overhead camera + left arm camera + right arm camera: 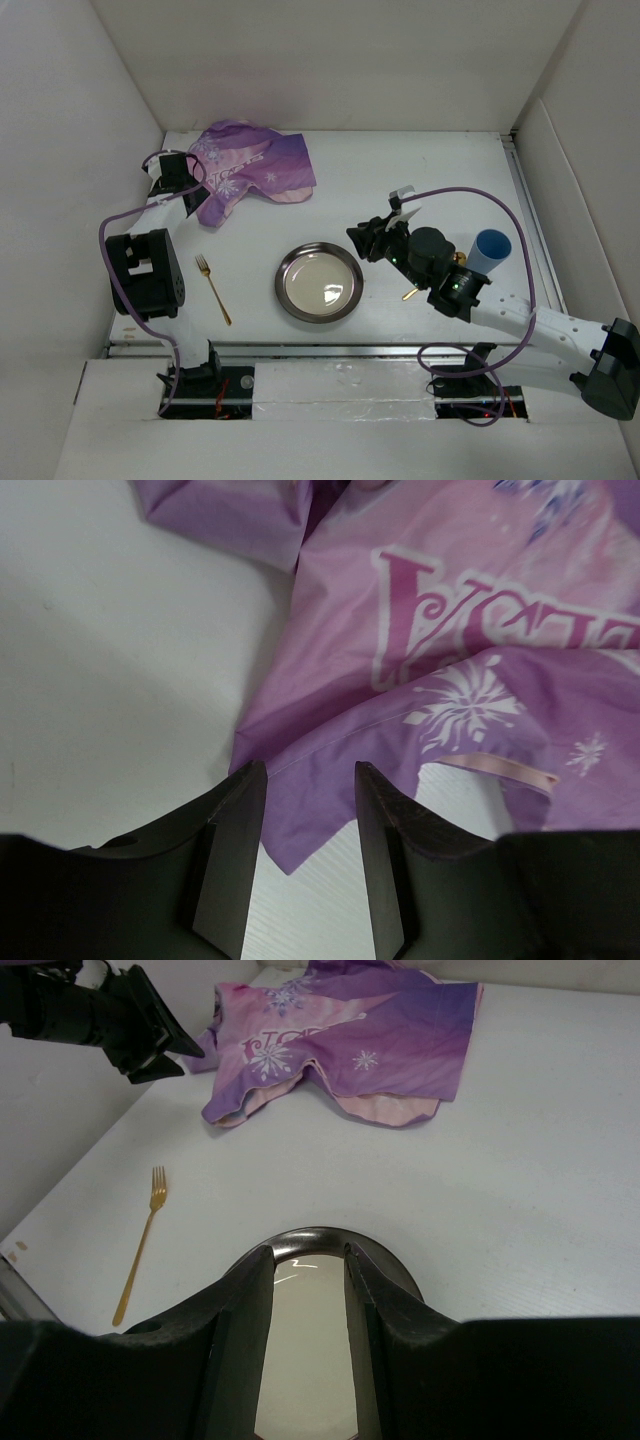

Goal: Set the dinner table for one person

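- Jaws of the left gripper stand moderately apart and grip nothing; a pointed corner of the purple printed cloth lies on the tabletop below the gap between them.
- The cloth is crumpled at the far left of the dinner table, with white snowflakes and pink lettering showing on it.
- The left gripper sits at the cloth's left edge.
- The right gripper is open only by a narrow gap and empty. It hangs just right of the metal plate, and its wrist view shows the plate's rim under its fingers.
- The plate lies flat near the middle of the table's near half, with nothing on it.
- A gold fork lies left of the plate and apart from it, tines toward the far side.
- A blue cup stands at the right, just behind the right arm.
- A gold utensil pokes out from under that arm; its kind cannot be told.
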